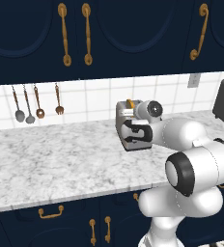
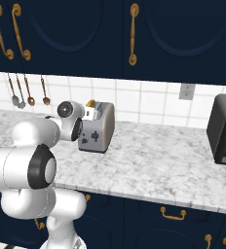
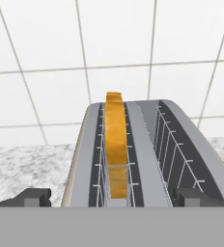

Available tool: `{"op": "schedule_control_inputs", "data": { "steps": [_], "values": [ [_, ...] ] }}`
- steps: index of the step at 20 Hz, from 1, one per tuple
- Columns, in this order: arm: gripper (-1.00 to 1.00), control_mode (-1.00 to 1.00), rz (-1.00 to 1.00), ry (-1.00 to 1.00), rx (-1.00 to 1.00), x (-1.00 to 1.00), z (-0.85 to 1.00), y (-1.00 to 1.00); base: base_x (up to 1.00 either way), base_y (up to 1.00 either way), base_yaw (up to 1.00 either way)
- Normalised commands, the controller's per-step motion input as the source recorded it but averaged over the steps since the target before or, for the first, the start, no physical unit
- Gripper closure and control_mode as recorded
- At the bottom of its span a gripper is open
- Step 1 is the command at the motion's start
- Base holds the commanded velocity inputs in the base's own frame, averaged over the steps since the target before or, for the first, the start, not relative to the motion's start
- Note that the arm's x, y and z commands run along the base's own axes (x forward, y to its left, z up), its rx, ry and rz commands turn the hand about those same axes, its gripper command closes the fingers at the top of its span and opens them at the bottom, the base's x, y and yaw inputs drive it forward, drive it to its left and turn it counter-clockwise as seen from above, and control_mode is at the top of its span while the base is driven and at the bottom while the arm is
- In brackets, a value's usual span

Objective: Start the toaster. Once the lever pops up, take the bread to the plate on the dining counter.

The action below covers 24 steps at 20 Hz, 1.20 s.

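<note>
Starting the toaster (image 2: 96,127) near the worktop's (image 1: 46,164) back edge is advised: the open, empty end effector (image 3: 113,198) is lowered squarely onto the lever, bread (image 3: 116,149) kept slotted.

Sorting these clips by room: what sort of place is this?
A kitchen, rendered: a toaster on a marbled worktop, utensils hanging on a tiled wall, navy cabinets above.

My white arm covers part of the small silver-grey metal toaster (image 1: 133,126). The golden-tan bread slice (image 3: 116,144) sinks into its slot ahead of my fingertips (image 3: 33,197), lower part hidden.
</note>
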Motion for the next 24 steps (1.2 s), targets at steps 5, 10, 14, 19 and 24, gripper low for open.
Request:
{"op": "schedule_control_inputs", "data": {
  "steps": [5,10,14,19,24],
  "values": [
    [-1.0,-1.0,0.0,0.0,0.0,0.0,0.0,0.0,0.0,0.0,0.0],
    [-1.0,-1.0,0.0,0.0,0.0,0.0,0.0,0.0,0.0,0.0,0.0],
    [-1.0,-1.0,0.0,0.0,0.0,0.0,0.0,0.0,0.0,0.0,0.0],
    [-1.0,-1.0,0.0,0.0,0.0,0.0,0.0,0.0,0.0,0.0,0.0],
    [-1.0,-1.0,0.0,0.0,0.0,0.0,0.0,0.0,0.0,0.0,0.0]
  ]
}}
